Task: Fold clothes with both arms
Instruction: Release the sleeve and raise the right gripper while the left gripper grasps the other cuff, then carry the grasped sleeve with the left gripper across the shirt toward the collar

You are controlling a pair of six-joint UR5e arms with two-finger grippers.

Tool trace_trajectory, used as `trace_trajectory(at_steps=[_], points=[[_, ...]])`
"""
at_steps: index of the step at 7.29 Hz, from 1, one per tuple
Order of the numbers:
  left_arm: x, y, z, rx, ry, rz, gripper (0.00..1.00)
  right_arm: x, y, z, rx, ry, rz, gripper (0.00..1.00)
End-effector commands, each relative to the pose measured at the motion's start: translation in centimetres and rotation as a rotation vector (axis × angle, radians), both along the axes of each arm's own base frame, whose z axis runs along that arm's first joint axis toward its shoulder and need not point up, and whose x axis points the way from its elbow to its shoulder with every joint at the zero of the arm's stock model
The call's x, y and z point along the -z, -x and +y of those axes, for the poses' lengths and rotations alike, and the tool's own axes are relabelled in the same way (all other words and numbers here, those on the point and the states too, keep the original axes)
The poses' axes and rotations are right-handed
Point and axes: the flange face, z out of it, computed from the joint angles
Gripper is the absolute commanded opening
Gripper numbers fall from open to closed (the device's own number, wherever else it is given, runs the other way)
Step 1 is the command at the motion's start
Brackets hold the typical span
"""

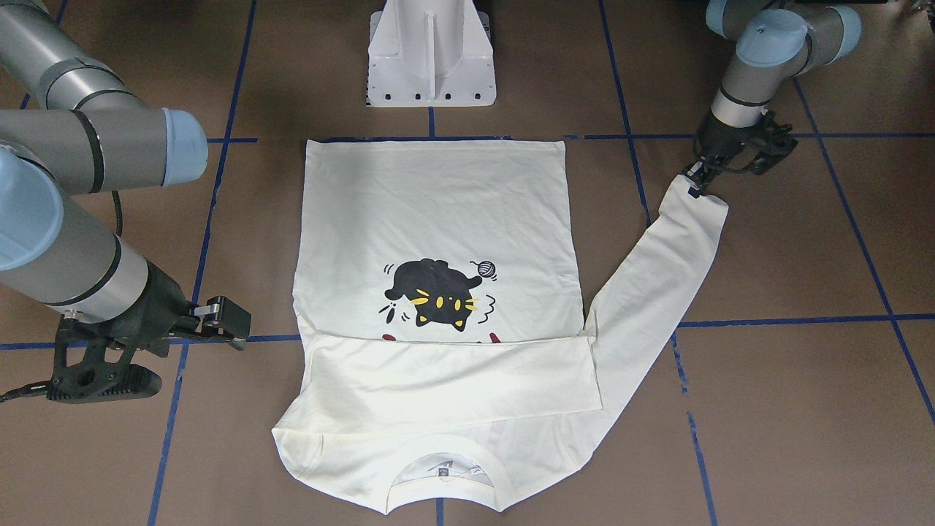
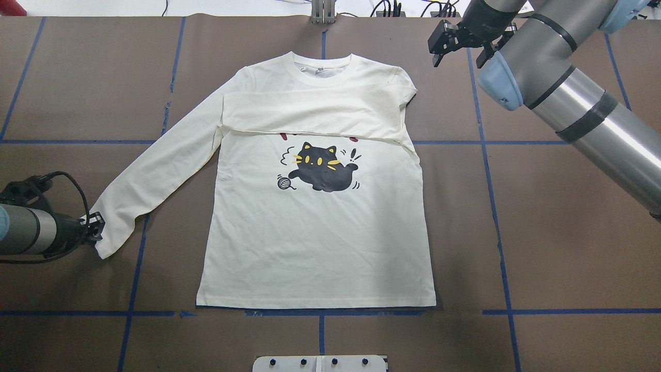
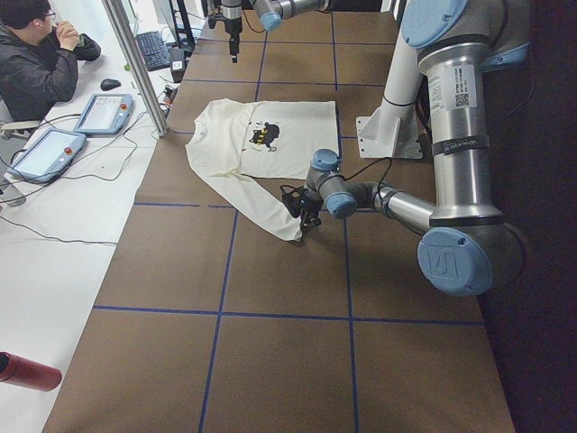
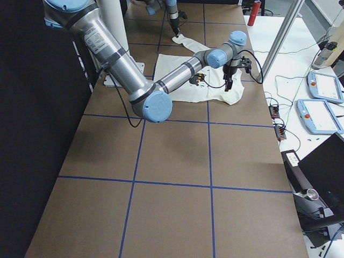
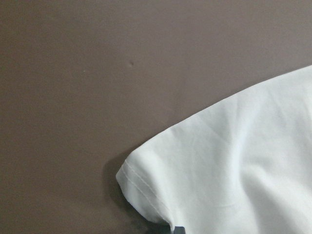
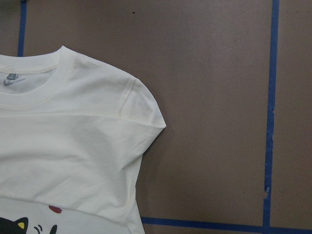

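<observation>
My left arm (image 1: 774, 44) and right arm (image 2: 568, 98) are grey metal tubes with light-blue caps at the joints, one on each side of my white pedestal (image 1: 431, 55), whose foot carries a row of dark holes. My left claw (image 2: 94, 227) and right claw (image 2: 457, 51) are black. A black cable (image 2: 81, 191) loops off my left wrist; a dark band rings my right forearm.

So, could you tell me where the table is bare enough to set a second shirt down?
Widest bare patch: the table right of the shirt, nearer the robot than the right arm. Also free: the far-left corner beyond the outstretched sleeve. Crowded: around the left gripper at the cuff, and by the right gripper near the shoulder.
</observation>
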Motion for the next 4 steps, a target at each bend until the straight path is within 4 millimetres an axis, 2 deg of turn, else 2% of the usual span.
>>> trace_trajectory(at_steps=[1,2,3,4], points=[[3.8,1.6,-5.0,0.015,-0.119,0.014,0.0,-3.9,-2.5,2.3,-0.015,0.021,0.013,1.0],[6.8,2.3,-8.4,0.006,-0.189,-0.008,0.0,-5.8,-3.4,3.6,-0.018,0.031,0.022,1.0],[10.7,2.6,-12.3,-0.004,-0.242,-0.048,0.0,-8.0,-4.5,4.6,-0.017,0.042,0.031,1.0],[14.0,1.8,-15.2,0.005,-0.247,-0.048,0.0,-9.8,-5.8,5.9,-0.013,0.045,0.039,1.0]])
